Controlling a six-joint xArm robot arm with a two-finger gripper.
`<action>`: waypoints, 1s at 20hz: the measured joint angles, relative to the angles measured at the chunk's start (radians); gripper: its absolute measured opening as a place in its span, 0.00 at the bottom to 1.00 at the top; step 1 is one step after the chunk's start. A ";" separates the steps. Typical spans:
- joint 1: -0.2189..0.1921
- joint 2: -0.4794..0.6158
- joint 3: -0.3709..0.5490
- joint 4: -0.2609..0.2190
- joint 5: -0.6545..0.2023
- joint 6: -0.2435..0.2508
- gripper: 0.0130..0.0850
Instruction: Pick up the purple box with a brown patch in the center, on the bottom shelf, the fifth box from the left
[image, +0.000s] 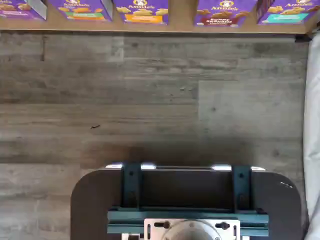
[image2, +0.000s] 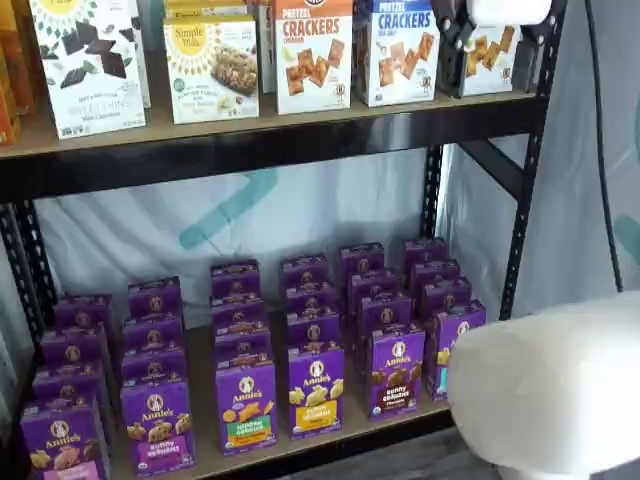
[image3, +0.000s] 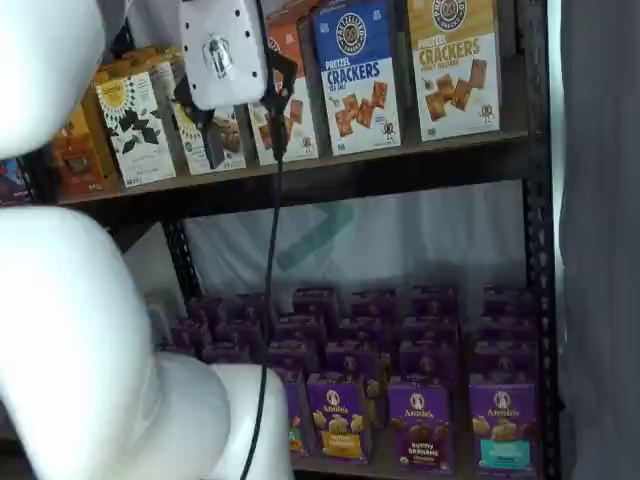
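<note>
Standing box: the purple box (image2: 396, 371) sits upright at the front edge of the bottom shelf (image2: 330, 432), its brown-cracker face turned out toward the cameras; it shows in both shelf views (image3: 419, 424) and in the wrist view (image: 223, 13).
Long axis: vertical, top flap up, base flat on the board.
Neighbours: a purple carton with yellow crackers (image2: 316, 389) stands just beside it at 9 o'clock in a shelf view; a carton with a teal band (image3: 503, 424) stands just beside it at 3 o'clock; more purple cartons file behind it toward 12 o'clock.
Bottom shelf: tan board with a black front rail, seen as a tan strip (image: 182, 20) in the wrist view.
Gripper: white body with black fingers, the gripper (image3: 243, 140) hangs high, in front of the upper shelf boxes and well apart from the purple box, toward 11 o'clock of it; it holds and touches nothing.
Finger spread: a gap shows between the two black fingers, moderately wide.
Cable: a black cable (image3: 270, 290) drops from the gripper toward 6 o'clock.
Upper shelf: blue cracker box (image3: 357, 75) and orange cracker box (image3: 455, 65) stand upright there.
Wrist view only: grey plank floor (image: 150, 100) and the dark mount with teal brackets (image: 187, 200).
Shelf views only: the white arm (image3: 90, 330), large and blurred in the foreground.
</note>
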 joint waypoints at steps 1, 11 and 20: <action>0.009 -0.006 0.006 -0.011 -0.011 0.005 1.00; 0.060 -0.048 0.074 -0.060 -0.114 0.040 1.00; 0.008 -0.052 0.170 -0.017 -0.204 0.001 1.00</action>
